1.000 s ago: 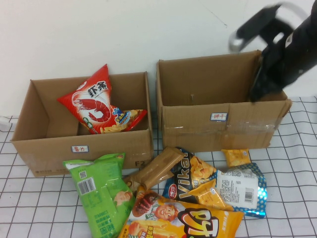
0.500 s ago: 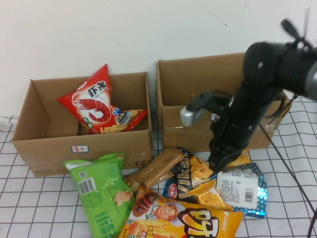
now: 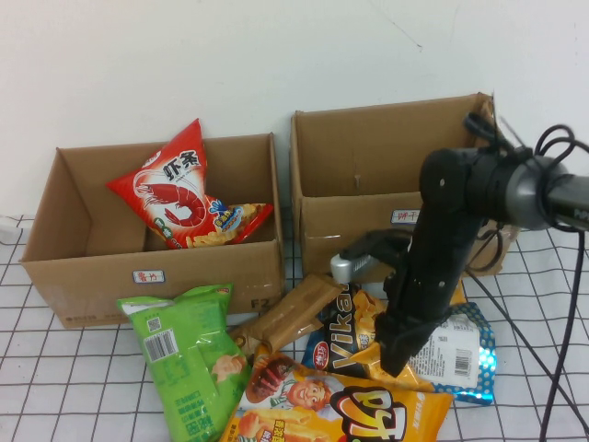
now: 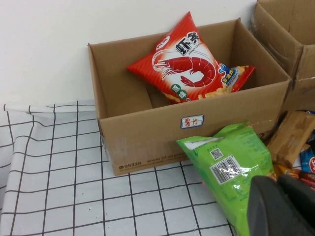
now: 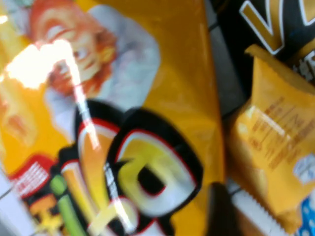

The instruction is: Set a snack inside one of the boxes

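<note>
Two open cardboard boxes stand at the back, the left box (image 3: 152, 276) and the right box (image 3: 405, 230). The left box holds a red shrimp-chip bag (image 3: 170, 189). My right gripper (image 3: 394, 354) is low over the snack pile, at a small yellow packet (image 3: 379, 357) lying on the black Vikal bag (image 3: 350, 333), beside the large yellow bag (image 3: 331, 410). The right wrist view shows the large yellow bag (image 5: 123, 123) and the small yellow packet (image 5: 275, 147) close up. My left gripper (image 4: 283, 209) is shut and empty, high over the table.
A green bag (image 3: 184, 354), a brown bar (image 3: 290, 313) and a silver-blue bag (image 3: 456, 354) lie in the pile in front of the boxes. The right arm's cables (image 3: 552, 322) hang at the right. The tablecloth is a white grid (image 3: 55, 387).
My right arm has swung from above the right box down and forward onto the snack pile. The snacks and boxes have not moved.
</note>
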`<action>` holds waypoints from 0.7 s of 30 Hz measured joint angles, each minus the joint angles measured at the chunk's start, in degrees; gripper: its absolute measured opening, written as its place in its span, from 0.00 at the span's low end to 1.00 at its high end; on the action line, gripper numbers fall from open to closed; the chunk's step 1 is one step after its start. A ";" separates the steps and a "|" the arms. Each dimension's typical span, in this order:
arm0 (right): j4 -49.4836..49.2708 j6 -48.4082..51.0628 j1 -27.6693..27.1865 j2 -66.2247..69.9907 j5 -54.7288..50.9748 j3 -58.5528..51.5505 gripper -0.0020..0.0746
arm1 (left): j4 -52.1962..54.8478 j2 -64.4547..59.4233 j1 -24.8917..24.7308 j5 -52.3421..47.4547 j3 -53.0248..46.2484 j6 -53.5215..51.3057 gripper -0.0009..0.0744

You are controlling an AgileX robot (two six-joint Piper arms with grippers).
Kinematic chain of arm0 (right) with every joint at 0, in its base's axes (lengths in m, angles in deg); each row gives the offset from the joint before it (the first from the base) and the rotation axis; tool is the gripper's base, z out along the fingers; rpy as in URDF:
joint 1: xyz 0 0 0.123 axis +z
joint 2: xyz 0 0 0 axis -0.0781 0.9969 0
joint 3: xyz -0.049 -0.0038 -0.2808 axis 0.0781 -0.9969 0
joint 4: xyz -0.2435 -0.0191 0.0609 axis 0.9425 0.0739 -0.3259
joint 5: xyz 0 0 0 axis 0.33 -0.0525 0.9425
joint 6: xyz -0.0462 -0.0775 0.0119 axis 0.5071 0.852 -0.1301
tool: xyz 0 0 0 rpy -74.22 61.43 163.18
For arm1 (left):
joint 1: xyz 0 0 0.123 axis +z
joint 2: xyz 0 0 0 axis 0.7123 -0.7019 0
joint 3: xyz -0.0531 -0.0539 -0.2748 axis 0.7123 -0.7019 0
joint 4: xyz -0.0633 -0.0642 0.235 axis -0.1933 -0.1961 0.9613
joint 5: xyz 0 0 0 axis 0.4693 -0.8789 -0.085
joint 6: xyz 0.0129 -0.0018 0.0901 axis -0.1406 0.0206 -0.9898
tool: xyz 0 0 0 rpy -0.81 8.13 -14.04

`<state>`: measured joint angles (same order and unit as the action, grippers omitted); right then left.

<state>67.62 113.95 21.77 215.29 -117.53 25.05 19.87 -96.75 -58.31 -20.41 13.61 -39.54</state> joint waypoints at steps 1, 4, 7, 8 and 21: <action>0.12 -0.27 0.00 0.44 0.66 0.00 0.56 | 0.00 0.00 0.00 0.00 0.00 0.00 0.01; 0.22 -1.32 0.00 1.37 3.34 0.00 0.66 | 0.00 0.00 0.00 0.00 0.00 0.00 0.01; 0.29 -2.73 0.00 1.76 6.39 0.00 0.69 | 0.00 0.00 0.00 0.00 0.00 0.00 0.01; 0.29 -3.13 0.00 1.86 7.05 0.00 0.70 | 0.00 0.00 0.00 0.00 0.00 0.00 0.01; 0.07 -4.87 2.68 4.81 8.46 0.04 0.63 | 0.00 0.00 0.00 0.00 0.00 0.00 0.01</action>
<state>67.69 109.09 24.45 220.10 -109.08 25.09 19.87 -96.75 -58.31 -20.41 13.61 -39.54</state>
